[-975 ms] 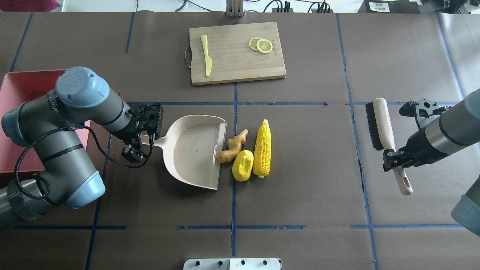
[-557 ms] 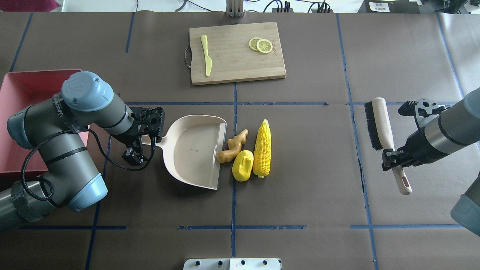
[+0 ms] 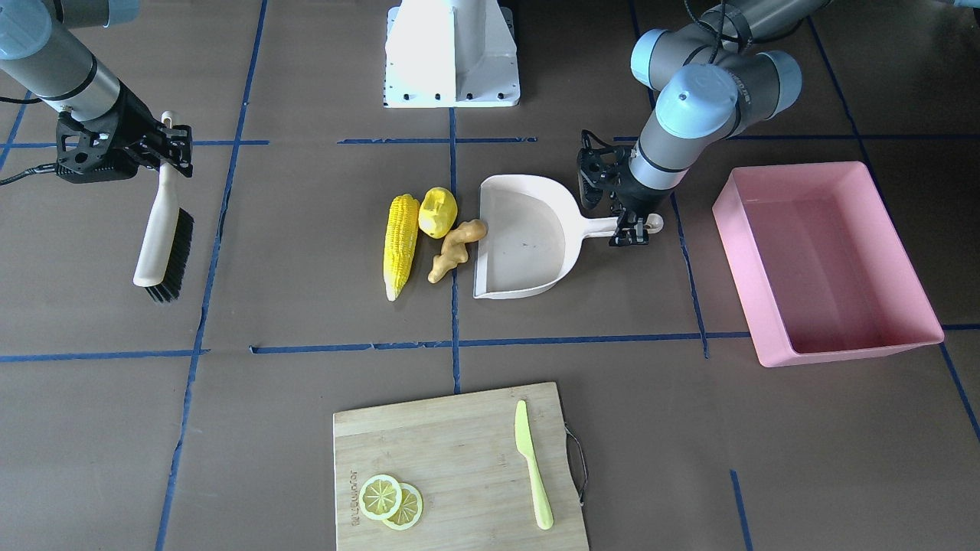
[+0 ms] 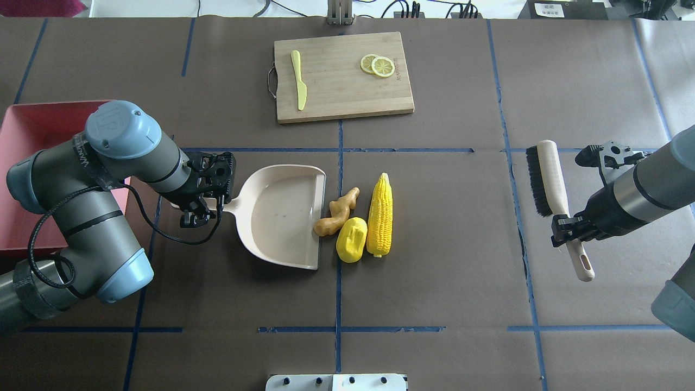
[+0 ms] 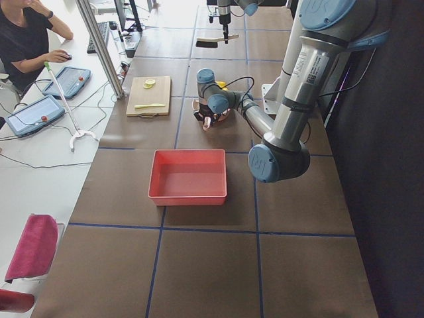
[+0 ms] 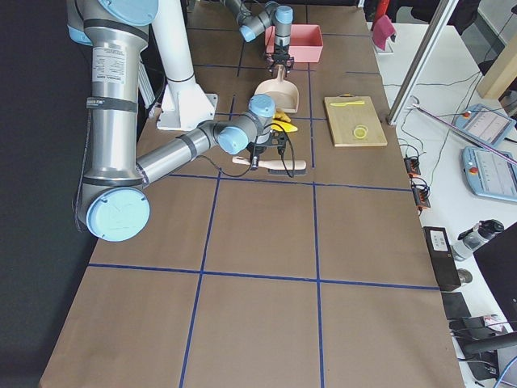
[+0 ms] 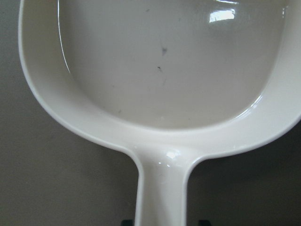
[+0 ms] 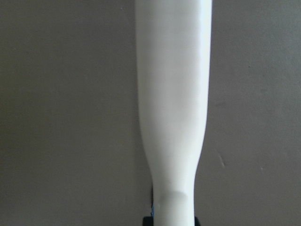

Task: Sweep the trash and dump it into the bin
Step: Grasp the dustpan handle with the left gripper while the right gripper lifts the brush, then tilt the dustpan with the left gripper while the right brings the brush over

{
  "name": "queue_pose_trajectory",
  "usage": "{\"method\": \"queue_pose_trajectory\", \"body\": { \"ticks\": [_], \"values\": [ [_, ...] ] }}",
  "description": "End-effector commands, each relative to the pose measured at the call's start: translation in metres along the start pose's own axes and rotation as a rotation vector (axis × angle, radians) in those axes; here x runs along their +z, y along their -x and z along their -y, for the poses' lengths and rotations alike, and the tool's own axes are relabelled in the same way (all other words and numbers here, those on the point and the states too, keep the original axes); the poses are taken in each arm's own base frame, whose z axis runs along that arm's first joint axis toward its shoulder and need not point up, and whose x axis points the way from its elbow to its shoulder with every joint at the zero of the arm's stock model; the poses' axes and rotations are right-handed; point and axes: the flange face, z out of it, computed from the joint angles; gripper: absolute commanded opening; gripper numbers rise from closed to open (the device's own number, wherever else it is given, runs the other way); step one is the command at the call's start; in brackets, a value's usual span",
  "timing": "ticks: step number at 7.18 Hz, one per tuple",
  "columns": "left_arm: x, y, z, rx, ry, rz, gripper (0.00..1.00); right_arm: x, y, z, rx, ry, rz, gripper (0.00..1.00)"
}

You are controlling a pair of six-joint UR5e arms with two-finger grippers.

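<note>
The corn cob (image 4: 379,214), the yellow potato lump (image 4: 352,239) and the tan ginger root (image 4: 336,213) lie together mid-table, just right of the mouth of the cream dustpan (image 4: 282,217). The ginger's end touches the pan's lip. My left gripper (image 4: 198,210) is closing on the dustpan handle (image 7: 162,193). The pan is empty inside. The pink bin (image 3: 850,348) stands at my far left, partly hidden by my left arm in the overhead view (image 4: 32,130). My right gripper (image 4: 567,225) is shut on the handle of a black-bristled brush (image 4: 548,179), far right of the trash.
A wooden cutting board (image 4: 342,81) lies at the far middle of the table with a light green knife (image 4: 298,81) and lemon slices (image 4: 378,65) on it. The robot base plate (image 3: 452,53) stands at the near edge. Blue tape lines cross the brown table.
My left wrist has shifted a little and the dustpan has turned slightly, its near corner moving away from the table's near edge. The brush has moved slightly left. The trash has not moved.
</note>
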Motion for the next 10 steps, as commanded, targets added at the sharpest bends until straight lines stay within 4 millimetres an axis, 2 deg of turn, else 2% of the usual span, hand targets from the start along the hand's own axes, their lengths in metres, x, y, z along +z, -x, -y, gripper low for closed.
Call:
{"method": "queue_pose_trajectory", "body": {
  "ticks": [1, 3, 5, 6, 7, 9, 10],
  "values": [
    [-0.006, 0.007, -0.005, -0.007, 0.021, 0.048, 0.04, -0.001, 0.004, 0.001, -0.002, 0.001, 0.006, 0.00],
    [-0.013, 0.004, -0.001, -0.017, 0.044, 0.038, 0.00, -0.005, 0.021, 0.007, 0.000, 0.002, 0.011, 0.00],
    [-0.032, -0.008, 0.009, -0.022, 0.069, 0.019, 0.00, -0.007, 0.058, 0.012, 0.035, 0.016, 0.019, 0.00],
    [-0.034, -0.008, 0.014, -0.026, 0.075, 0.014, 0.00, -0.006, 0.069, 0.012, 0.043, 0.020, 0.027, 0.00],
    [-0.025, -0.018, 0.019, -0.012, 0.089, 0.005, 0.00, -0.002, 0.080, 0.008, 0.046, 0.029, 0.033, 0.00],
    [-0.020, -0.025, 0.035, 0.001, 0.145, 0.025, 0.00, 0.001, 0.091, 0.003, 0.036, 0.039, 0.040, 0.00],
    [-0.019, -0.026, 0.036, 0.003, 0.146, 0.025, 0.00, 0.002, 0.099, 0.002, 0.027, 0.040, 0.046, 0.00]
  ]
}}
